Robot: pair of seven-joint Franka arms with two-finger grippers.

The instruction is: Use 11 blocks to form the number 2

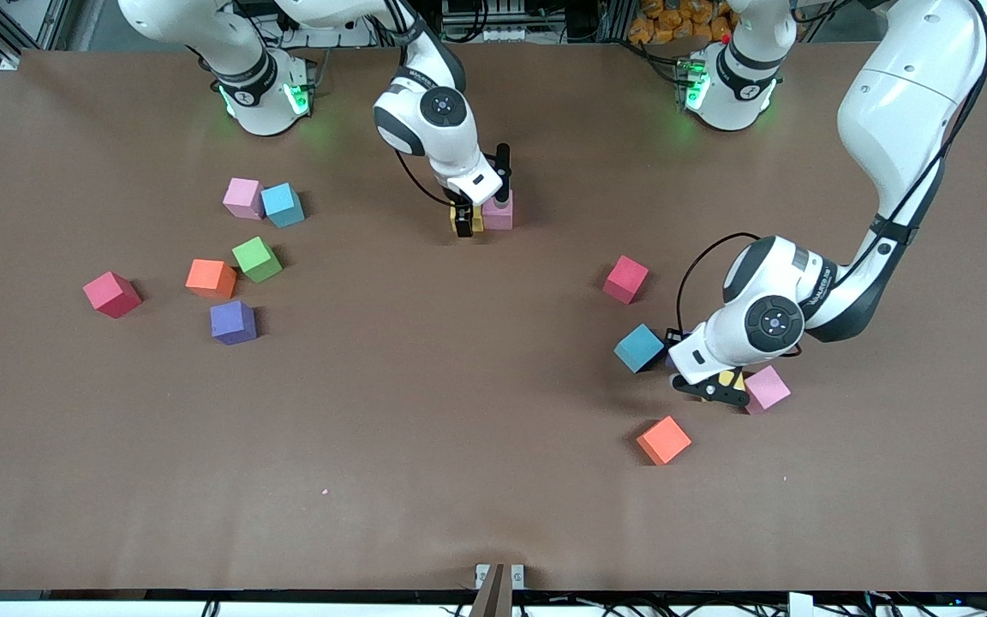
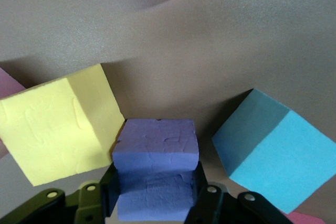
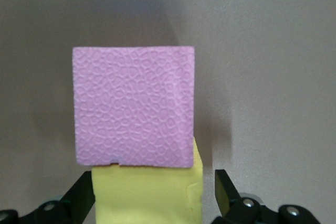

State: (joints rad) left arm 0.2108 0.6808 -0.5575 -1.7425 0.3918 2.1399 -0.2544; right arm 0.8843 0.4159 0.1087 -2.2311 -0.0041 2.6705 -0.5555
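Your right gripper (image 1: 483,207) was down at mid-table, jaws parted around the yellow block (image 3: 147,195), with a gap showing on one side and nothing gripped. The pink block (image 3: 134,108) touched that yellow block; the two were all there was of the number 2.

Toward the right arm's end from the yellow block, you had six loose blocks: one pink, one blue, one green, one orange, one red, one purple.

Toward the left arm's end were six more: red, blue, pink, orange, a second yellow, and the purple block (image 2: 156,150). Your left gripper (image 2: 156,195) had its fingers closing in on both sides of that purple block.
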